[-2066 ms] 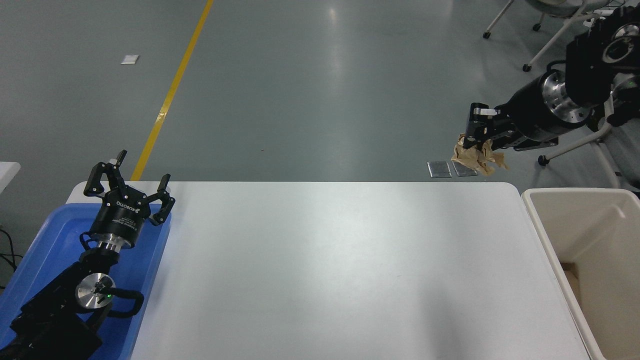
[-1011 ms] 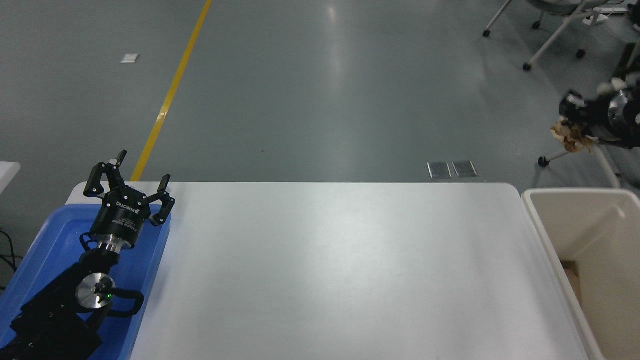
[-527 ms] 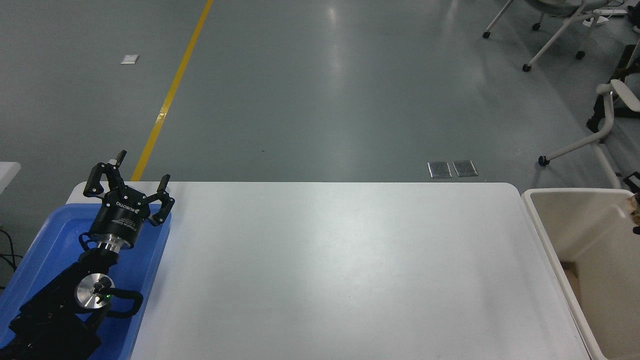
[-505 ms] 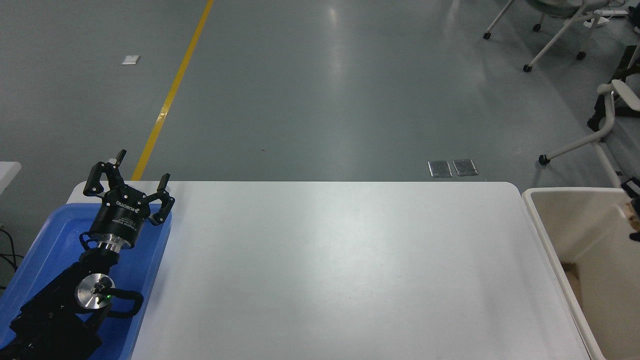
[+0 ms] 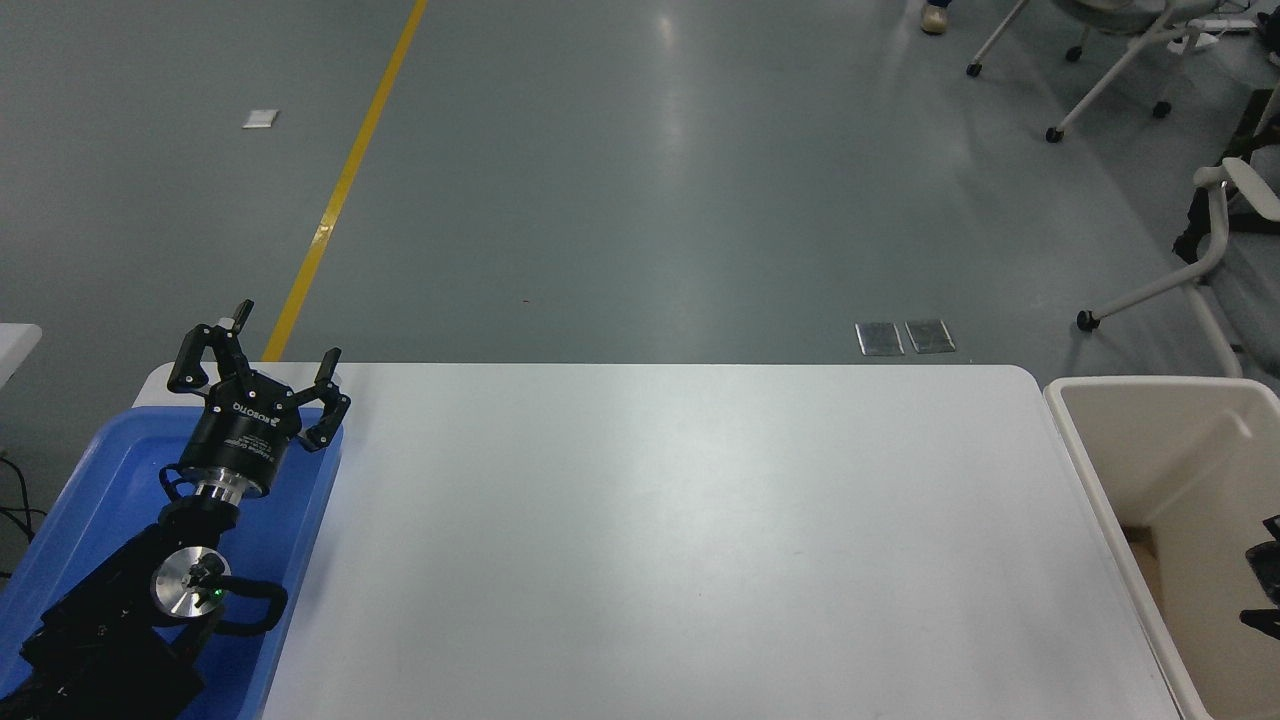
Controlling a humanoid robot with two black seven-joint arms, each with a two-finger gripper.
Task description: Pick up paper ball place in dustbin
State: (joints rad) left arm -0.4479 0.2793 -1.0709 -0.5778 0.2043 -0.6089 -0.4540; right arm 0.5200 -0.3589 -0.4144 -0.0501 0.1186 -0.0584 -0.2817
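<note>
Only a black sliver of the right end effector shows inside the dustbin, its opening and the paper ball unseen, so release seems next.

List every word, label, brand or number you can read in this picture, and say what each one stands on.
"ROBOTIQ": white brand print on the black body of the left gripper, parked over the blue tray.
Smaller white print under that brand: too small to read.
The white table, the dustbin and the floor's yellow line carry no readable text.
</note>
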